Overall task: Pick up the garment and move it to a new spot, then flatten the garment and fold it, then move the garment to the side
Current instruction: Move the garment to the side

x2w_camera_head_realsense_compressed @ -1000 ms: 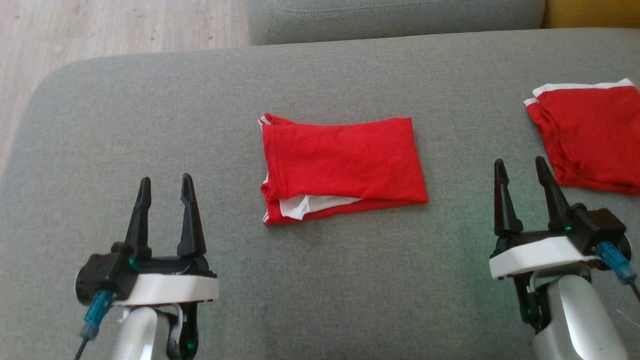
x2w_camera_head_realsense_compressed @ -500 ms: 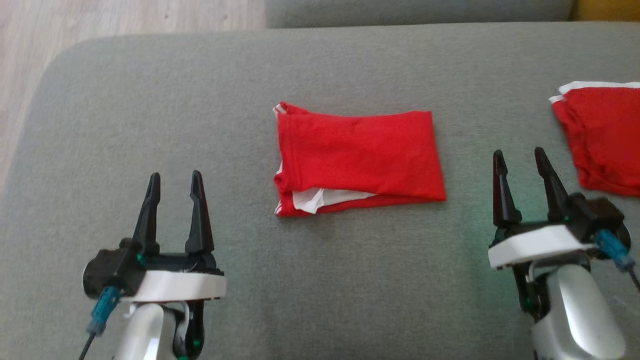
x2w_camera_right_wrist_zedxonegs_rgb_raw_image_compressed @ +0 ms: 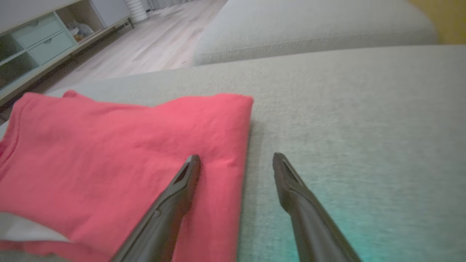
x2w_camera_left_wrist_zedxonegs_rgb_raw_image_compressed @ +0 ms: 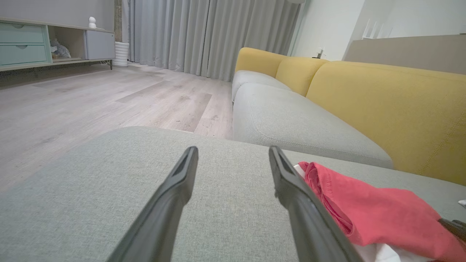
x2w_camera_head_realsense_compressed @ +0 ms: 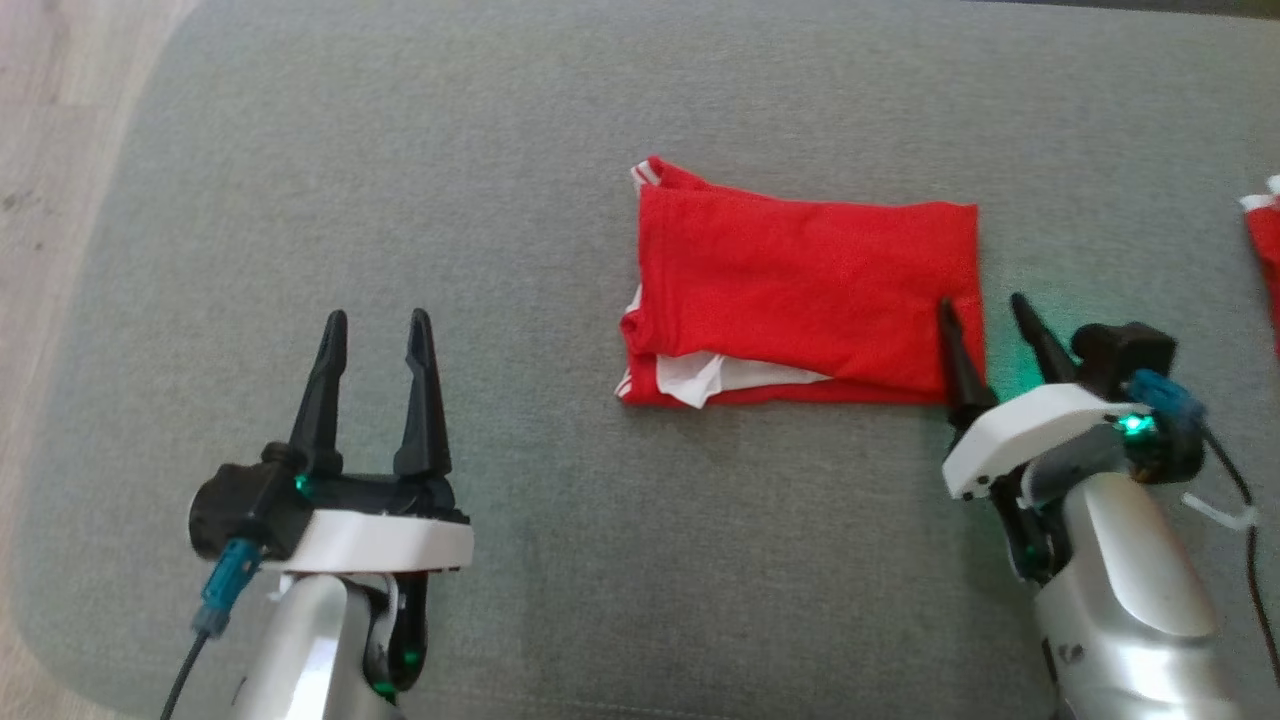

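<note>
1. Across the wide grey fabric sofa cushion (x2w_camera_head_realsense_compressed: 500, 200) lies the flat, folded red garment with white trim (x2w_camera_head_realsense_compressed: 800, 280). Its long axis runs left to right in the head view, and a white inner layer (x2w_camera_head_realsense_compressed: 715, 375) peeks out at its near left corner.
2. At the garment's right short end sits the right gripper (x2w_camera_head_realsense_compressed: 982, 302), by far the nearer of the two. Its fingers are spread wide and hold nothing.
3. The right wrist view gives the relation that matters. One finger is over the red cloth and the other over bare cushion, so the right edge of the garment runs up between them. I cannot tell whether the tips touch the fabric.
4. The left gripper (x2w_camera_head_realsense_compressed: 378, 317), equally wide apart and empty, is well apart from the garment, which lies ahead and to its right.
5. A second red cloth (x2w_camera_head_realsense_compressed: 1265, 260) shows at the far right, probably the side spot, so a rightward drag looks likely.
</note>
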Robot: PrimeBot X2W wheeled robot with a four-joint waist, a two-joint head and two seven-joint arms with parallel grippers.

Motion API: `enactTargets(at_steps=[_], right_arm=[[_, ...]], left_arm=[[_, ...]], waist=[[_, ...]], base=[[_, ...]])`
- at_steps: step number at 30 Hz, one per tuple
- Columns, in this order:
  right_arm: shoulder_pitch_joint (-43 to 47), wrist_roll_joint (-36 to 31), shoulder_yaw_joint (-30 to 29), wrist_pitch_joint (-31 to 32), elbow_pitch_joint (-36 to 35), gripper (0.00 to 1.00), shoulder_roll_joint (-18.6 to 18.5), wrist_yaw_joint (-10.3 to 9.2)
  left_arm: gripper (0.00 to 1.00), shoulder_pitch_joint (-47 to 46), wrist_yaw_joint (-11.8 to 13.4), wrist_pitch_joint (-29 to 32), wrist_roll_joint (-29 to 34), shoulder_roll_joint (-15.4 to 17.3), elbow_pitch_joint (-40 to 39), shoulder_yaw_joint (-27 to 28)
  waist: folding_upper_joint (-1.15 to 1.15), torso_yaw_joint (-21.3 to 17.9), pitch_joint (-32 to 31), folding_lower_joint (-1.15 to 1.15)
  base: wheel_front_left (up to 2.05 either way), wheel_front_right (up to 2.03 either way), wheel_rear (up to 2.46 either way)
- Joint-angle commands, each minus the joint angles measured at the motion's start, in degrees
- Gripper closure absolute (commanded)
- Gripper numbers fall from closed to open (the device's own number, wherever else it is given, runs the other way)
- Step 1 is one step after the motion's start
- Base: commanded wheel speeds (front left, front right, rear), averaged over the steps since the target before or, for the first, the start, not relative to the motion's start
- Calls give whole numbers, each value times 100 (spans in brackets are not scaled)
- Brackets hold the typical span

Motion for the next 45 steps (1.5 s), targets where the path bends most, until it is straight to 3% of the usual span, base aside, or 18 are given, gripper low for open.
enactTargets(at_steps=[1, 8, 9, 10, 11, 12, 22, 30, 35, 45], right_arm=[[-220, 51, 199, 91, -26, 0, -4, -4], [-400, 28, 471, 679, 549, 0, -4, -4], [-423, 17, 504, 741, 594, 5, -4, -4], [-451, 6, 538, 780, 625, 35, -4, -4], [-478, 10, 571, 809, 655, 97, -4, -4], [-506, 2, 611, 826, 684, 100, -4, -4], [-583, -612, 602, 340, 498, 100, -4, -4], [-304, -1704, 519, 401, -413, 100, -94, -4], [-278, -1944, 875, 592, -1079, 100, -663, -4], [-997, -1595, 1168, 971, -1508, 100, -2543, -4]], left_arm=[[0, -246, -13, -29, -46, 30, -163, 100], [0, -320, 31, -29, -104, 30, -204, 24], [0, -334, 37, -29, -107, 30, -214, 15], [0, -346, 41, -29, -110, 30, -223, 7], [0, -358, 44, -29, -111, 30, -228, 0], [0, -367, 46, -29, -111, 30, -230, -6], [0, -283, 1, -29, 13, 30, -146, 41], [0, -174, -26, -29, 234, 30, -127, -153], [0, -194, 22, -29, 264, 30, -271, -192], [0, -522, -53, -29, 402, 30, -457, -100]], waist=[[0, 83, 42, -1], [0, 177, 116, -1], [0, 179, 130, -1], [0, 176, 142, -1], [0, 171, 149, -1], [0, 164, 152, -1], [0, -148, -133, -1], [0, -742, -437, -1], [0, -1164, -388, -1], [0, -1584, 218, -1]], base=[[0, 0, 0], [0, 0, 0], [0, 0, 0], [0, 0, 0], [0, 0, 0], [0, 0, 0], [0, 0, 0], [0, 0, 0], [0, 0, 0], [0, 0, 0]])
